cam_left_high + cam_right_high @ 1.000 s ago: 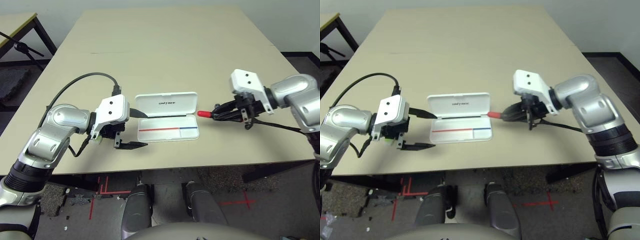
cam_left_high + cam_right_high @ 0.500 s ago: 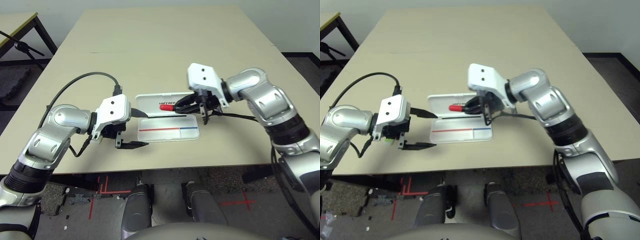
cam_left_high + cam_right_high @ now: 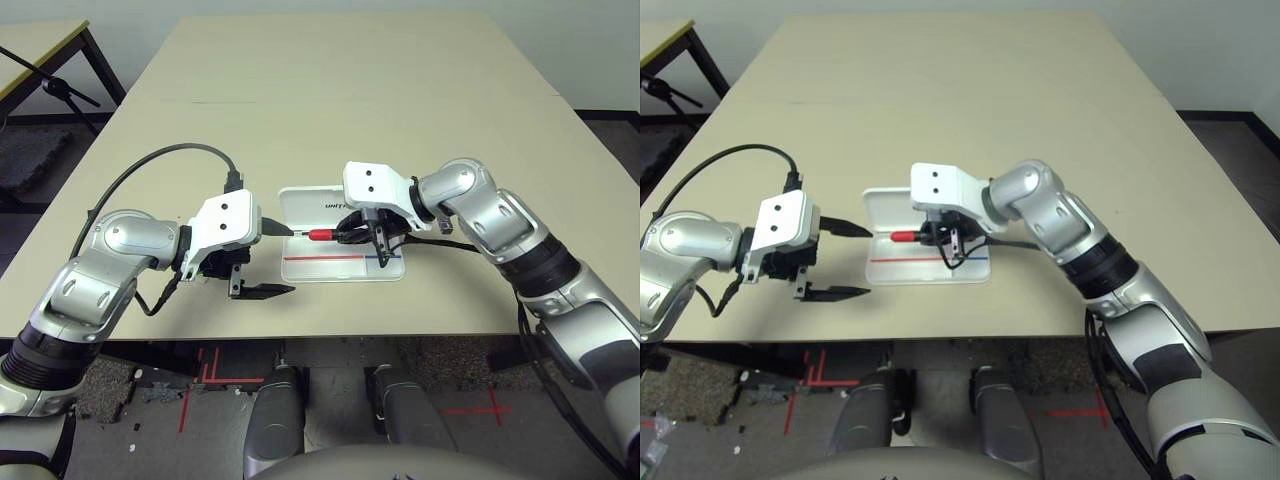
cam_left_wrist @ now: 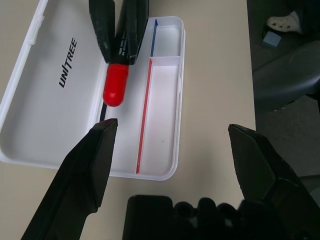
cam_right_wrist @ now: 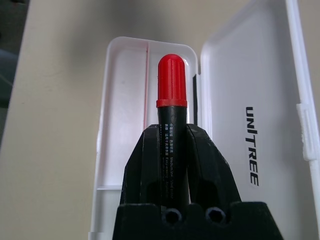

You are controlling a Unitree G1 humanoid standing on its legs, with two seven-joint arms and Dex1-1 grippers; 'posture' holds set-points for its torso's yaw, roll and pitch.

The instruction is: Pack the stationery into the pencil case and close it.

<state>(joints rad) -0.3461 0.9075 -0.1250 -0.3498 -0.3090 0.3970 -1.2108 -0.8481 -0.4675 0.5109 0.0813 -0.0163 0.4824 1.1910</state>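
**Marker poised over open case**

Packing step in hand. Right gripper [image 3: 345, 236] clamped on the marker [image 3: 322, 235], black barrel between the fingers, red end pointing left, held over the hinge line of the pencil case [image 3: 340, 268] between lid and tray. Case lying open on the table [image 3: 330, 90], lid on the far side, striped tray on the near side. Left gripper [image 3: 268, 260] spread wide and empty, just left of the case. Next, probably: shift the marker nearward over the long compartment [image 4: 160, 105], lower flat, release. Risk: landing on the divider.

marker [image 3: 322, 235] above open pencil case [image 3: 345, 268], table [image 3: 400, 110] beneath.
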